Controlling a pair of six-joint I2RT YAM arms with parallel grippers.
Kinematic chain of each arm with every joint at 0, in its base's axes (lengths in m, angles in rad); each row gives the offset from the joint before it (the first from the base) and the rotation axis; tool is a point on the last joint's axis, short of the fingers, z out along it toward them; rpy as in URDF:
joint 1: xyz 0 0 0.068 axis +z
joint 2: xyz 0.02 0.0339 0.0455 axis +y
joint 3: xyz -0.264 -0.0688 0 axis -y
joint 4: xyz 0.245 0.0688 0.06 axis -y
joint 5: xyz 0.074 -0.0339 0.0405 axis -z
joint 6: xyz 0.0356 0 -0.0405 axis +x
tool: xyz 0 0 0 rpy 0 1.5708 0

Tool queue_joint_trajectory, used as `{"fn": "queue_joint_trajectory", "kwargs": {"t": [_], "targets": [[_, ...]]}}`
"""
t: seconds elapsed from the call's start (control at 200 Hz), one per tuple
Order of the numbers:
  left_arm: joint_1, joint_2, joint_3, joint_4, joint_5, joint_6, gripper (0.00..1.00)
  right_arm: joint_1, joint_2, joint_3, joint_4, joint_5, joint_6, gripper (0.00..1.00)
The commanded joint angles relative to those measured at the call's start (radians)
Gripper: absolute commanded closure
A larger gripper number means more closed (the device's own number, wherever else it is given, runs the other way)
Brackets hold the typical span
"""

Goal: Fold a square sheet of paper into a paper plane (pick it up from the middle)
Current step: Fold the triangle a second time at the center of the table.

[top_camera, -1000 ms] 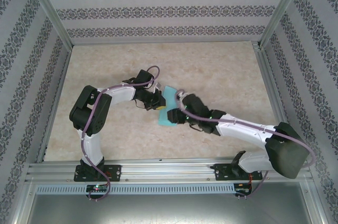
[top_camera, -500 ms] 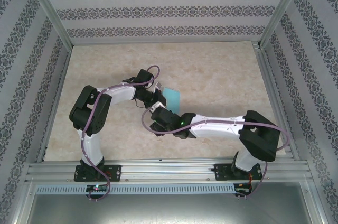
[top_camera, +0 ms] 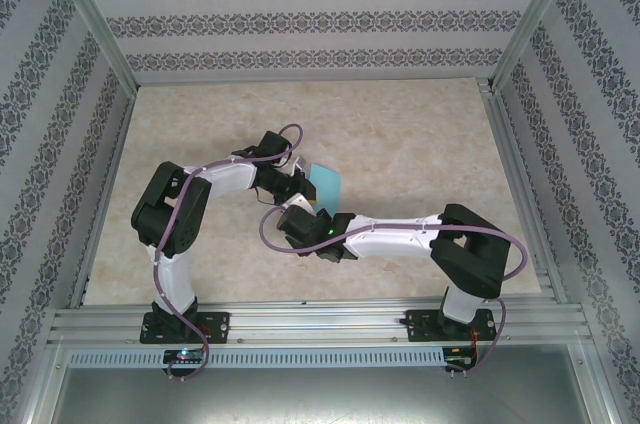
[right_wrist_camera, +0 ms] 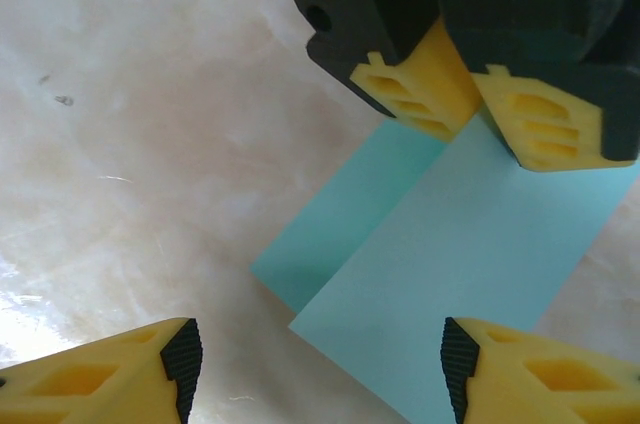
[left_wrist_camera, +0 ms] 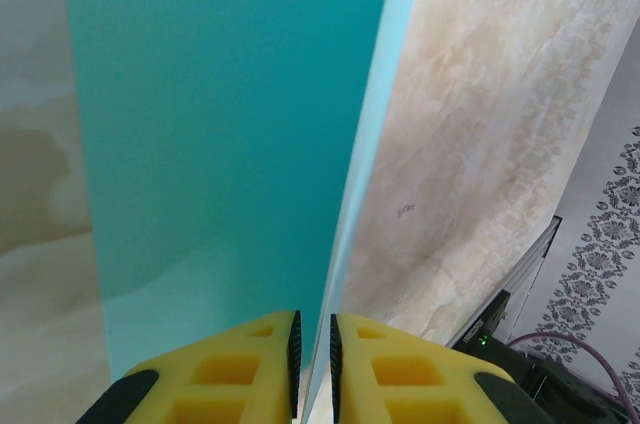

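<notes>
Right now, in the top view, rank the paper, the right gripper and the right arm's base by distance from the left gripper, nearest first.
1. Paper: pinched in the left gripper, touching it.
2. Right gripper: open, just on its near side.
3. Right arm's base: far off, at the near right corner.

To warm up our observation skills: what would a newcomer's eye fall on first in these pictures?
The turquoise paper, folded, bright against the pale table, near its middle. The left claw pinches one edge, while the right claw stands wide open close by, facing it.
</notes>
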Motion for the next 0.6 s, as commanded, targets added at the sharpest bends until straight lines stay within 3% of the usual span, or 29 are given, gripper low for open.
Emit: {"fn": "queue_joint_trajectory", "kwargs": {"t": [0.0, 0.365, 0.595], "targets": [[-0.010, -0.028, 0.022, -0.023, 0.024, 0.010, 0.81, 0.014, 0.020, 0.030, -0.040, 0.065, 0.024, 0.34], [-0.009, -0.046, 0.013, -0.029, 0.013, 0.014, 0.81, 0.010, -0.029, 0.000, -0.041, 0.098, 0.030, 0.63], [-0.009, -0.069, 0.009, -0.047, -0.018, 0.020, 0.78, -0.028, -0.112, -0.069, 0.014, 0.024, 0.009, 0.85]]}}
